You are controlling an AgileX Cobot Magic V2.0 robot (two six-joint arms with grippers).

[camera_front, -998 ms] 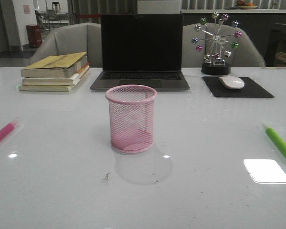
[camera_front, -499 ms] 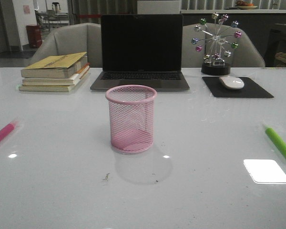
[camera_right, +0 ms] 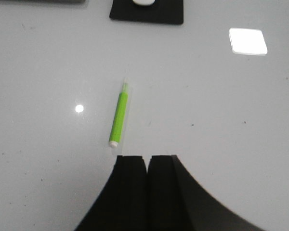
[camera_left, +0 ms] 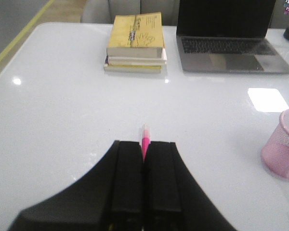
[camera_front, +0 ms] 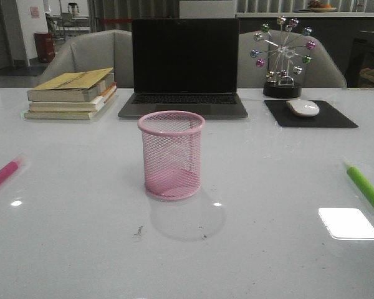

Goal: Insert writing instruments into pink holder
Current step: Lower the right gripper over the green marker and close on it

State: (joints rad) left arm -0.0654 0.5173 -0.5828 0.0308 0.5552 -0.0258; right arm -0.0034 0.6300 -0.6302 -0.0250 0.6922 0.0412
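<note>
Pink highlighter [camera_front: 4, 175] flat at far left table [camera_front: 81, 249] edge, beyond closed, empty left gripper [camera_left: 143, 159]. Pink holder [camera_front: 171, 155] upright at centre, nothing inside. Green highlighter [camera_front: 364, 185] flat at far right, just beyond closed, empty right gripper [camera_right: 147, 166].

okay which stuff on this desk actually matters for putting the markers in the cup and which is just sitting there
For the job: pink holder, pink highlighter, green highlighter.

Just lying about: stack of books, laptop, mouse on its black pad, ferris-wheel ornament.
</note>
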